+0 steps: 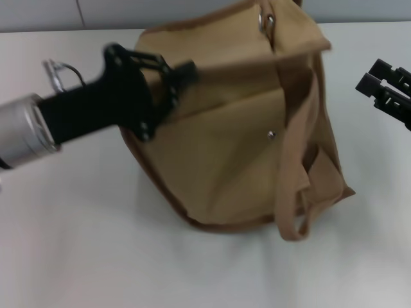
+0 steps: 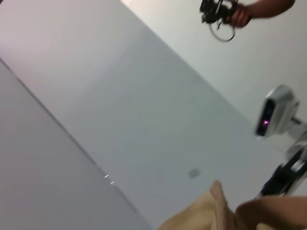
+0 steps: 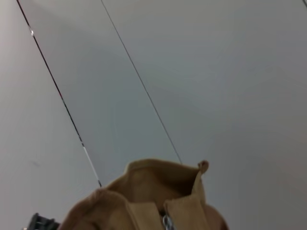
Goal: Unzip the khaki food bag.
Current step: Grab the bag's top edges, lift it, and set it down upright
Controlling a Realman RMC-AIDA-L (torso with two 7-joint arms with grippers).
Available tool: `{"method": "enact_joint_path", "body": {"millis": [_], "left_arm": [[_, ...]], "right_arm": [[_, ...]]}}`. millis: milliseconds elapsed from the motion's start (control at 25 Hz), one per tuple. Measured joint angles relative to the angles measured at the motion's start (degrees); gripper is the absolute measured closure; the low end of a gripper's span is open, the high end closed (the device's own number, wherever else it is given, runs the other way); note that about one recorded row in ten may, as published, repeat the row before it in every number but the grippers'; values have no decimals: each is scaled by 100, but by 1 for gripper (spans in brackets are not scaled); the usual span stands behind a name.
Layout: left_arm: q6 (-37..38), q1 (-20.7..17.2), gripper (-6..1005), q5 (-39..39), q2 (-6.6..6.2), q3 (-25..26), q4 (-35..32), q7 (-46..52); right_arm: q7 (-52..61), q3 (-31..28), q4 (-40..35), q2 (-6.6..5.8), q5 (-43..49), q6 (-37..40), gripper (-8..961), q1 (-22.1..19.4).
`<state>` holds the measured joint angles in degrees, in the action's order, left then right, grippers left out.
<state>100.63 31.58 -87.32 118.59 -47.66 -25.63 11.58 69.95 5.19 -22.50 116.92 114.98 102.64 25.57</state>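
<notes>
The khaki food bag (image 1: pixel 231 147) stands on the white table, tan canvas with brown piping, a strap handle (image 1: pixel 292 192) hanging down its front and a snap (image 1: pixel 271 135) on the pocket. A silver zipper pull (image 1: pixel 266 22) shows at its top far edge. My left gripper (image 1: pixel 183 74) is against the bag's upper left side. Off to the bag's right, my right gripper (image 1: pixel 371 76) hangs apart from it, open and holding nothing. In the right wrist view the bag's top (image 3: pixel 158 191) and zipper pull (image 3: pixel 167 221) are seen; in the left wrist view bag fabric (image 2: pixel 249 215) only at the bottom edge.
The white table (image 1: pixel 96 244) spreads around the bag, with its far edge behind. A person's hand holding a black device (image 2: pixel 225 13) appears far off in the left wrist view, and a white unit (image 2: pixel 277 111) stands above the bag.
</notes>
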Motion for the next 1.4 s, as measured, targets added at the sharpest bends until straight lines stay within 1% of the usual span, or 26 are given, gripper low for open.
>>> {"method": "enact_joint_path", "body": {"millis": [80,160,240,360,640,760,1120,1280,1400], "left_arm": [[-95,29,943,11,4,-228,214,-171],[-198,42,943,30,21,-392,435,-385],[-251,49,943,41,37,-447,627,-540],[-263,62,943,42,45,-457,839,-634],[-256,78,944,31,53,-491,973,-649],[-253,107,945,35,55,-566,1015,-649],[-205,180,947,30,59,-671,1129,-650],[-179,179,948,25,60,-675,1131,-650],[-170,158,948,22,59,-676,1131,-650]], "right_arm": [[-301,4,3,26,6,-201,185,62],[-696,61,3,85,18,-397,185,120],[-1193,172,8,162,21,-563,186,143],[-1975,272,114,214,23,-714,186,124],[-3622,245,711,227,-11,-878,185,8],[-3989,234,933,240,-83,-936,185,6],[-5087,216,1726,260,-750,-1095,186,45],[-5439,8,1994,265,-783,-1231,186,39],[-5654,-320,2176,270,-787,-1272,186,-24]]}}
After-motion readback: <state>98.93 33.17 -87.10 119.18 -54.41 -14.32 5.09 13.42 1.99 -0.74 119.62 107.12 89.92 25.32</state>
